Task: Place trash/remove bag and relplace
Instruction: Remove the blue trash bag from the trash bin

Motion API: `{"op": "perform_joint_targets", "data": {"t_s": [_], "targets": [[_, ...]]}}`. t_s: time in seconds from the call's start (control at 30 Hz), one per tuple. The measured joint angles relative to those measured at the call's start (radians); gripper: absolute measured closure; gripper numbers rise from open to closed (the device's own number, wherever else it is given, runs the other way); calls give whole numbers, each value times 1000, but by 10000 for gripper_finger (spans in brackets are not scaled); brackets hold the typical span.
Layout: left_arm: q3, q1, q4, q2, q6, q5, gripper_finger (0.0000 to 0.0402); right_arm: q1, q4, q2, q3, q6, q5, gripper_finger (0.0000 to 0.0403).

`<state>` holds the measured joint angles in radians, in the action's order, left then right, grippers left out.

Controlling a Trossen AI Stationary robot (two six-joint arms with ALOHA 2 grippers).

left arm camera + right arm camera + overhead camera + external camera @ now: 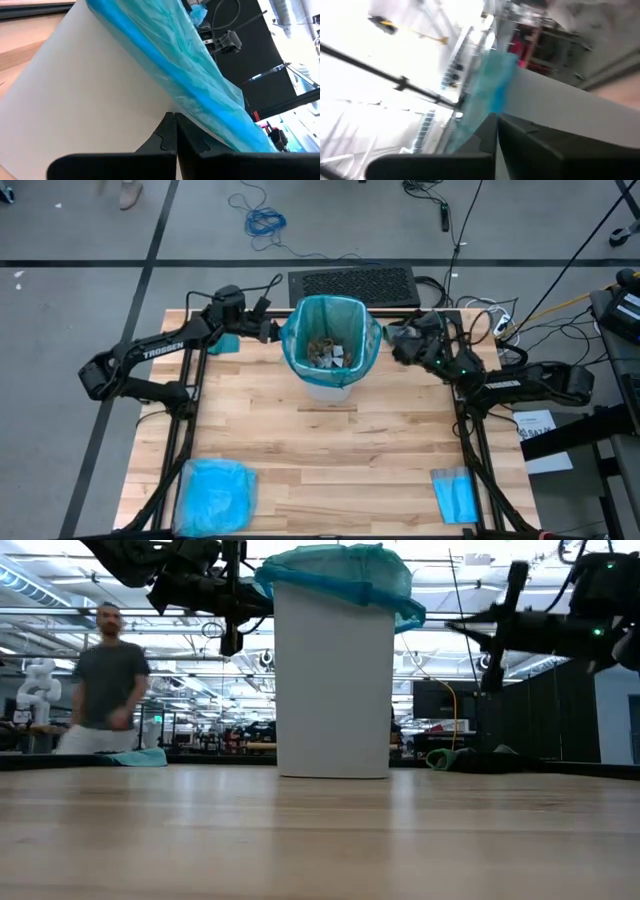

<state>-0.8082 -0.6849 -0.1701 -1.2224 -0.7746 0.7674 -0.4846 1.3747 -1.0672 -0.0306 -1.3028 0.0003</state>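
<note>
Bag [200,85] beyond pressed-together fingers [172,137]

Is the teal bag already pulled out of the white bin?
No, the teal bag still lines the white bin, folded over its rim, with trash inside.

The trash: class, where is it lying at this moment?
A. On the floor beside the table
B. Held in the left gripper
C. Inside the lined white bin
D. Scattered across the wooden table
C: the high view shows the trash lying at the bottom of the white bin, inside the teal bag.
</note>
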Motion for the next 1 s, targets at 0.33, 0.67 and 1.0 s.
{"op": "perform_joint_targets", "data": {"t_s": [0.33, 0.67, 1.0], "targets": [[0, 0, -4, 0, -4, 15, 402, 0, -178, -2, -108, 44, -29, 280], [0, 0, -4, 0, -2, 32, 402, -41, -204, -3, -152, 32, -53, 237], [0, 0, -4, 48, -32, 67, 402, -16, -129, -3, -203, 32, -86, 252]]}}
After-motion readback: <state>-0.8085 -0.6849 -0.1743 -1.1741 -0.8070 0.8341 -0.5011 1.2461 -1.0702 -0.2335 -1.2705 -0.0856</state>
